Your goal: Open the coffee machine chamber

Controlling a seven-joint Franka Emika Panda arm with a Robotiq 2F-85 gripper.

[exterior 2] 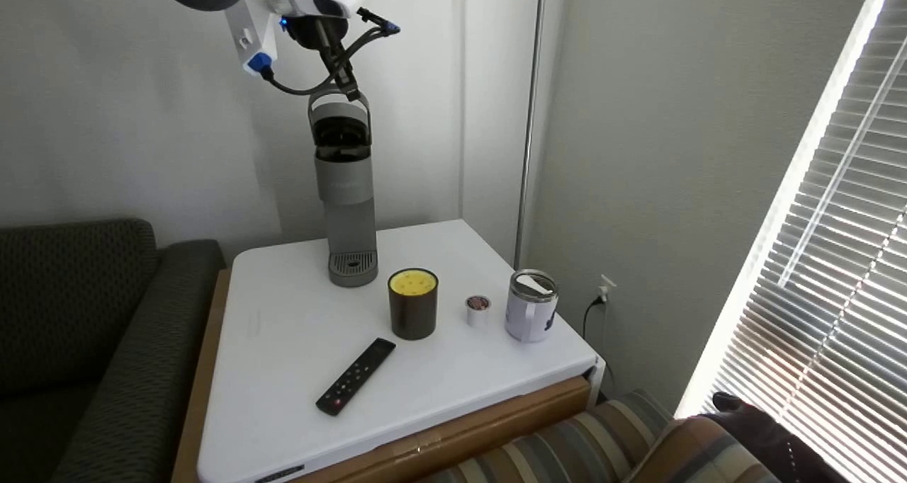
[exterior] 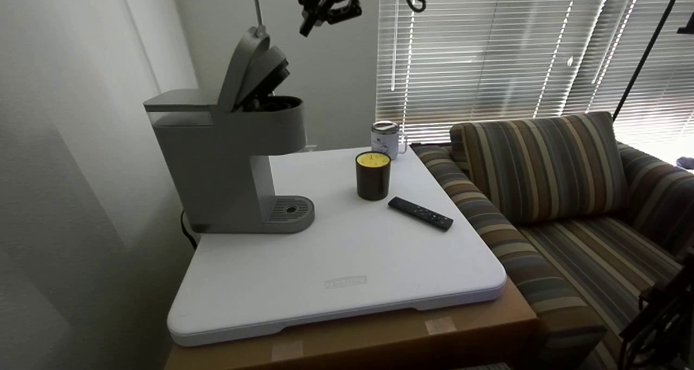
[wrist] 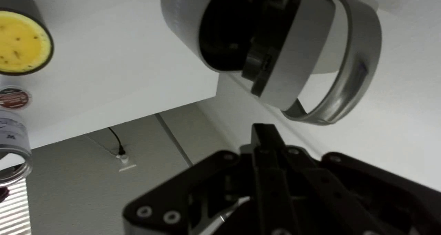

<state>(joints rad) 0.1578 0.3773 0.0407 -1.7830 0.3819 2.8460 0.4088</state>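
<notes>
The coffee machine [exterior: 217, 180], boxy matte-gray plastic with a slotted base [exterior: 304, 218], stands on a smooth white table [exterior: 347, 253], its rounded chamber [exterior: 274, 134] dark inside beneath a tilted-up lid [exterior: 238, 69]. Near the lid, the gripper [wrist: 269, 136] has its 2 fingers pressed together. Out front stand a dark, yellow-topped cylinder [exterior 2: 413, 314], a small pod [exterior 2: 478, 316] and a lidded mug [exterior 2: 522, 320], a black remote [exterior 2: 356, 377] lying nearby.
</notes>
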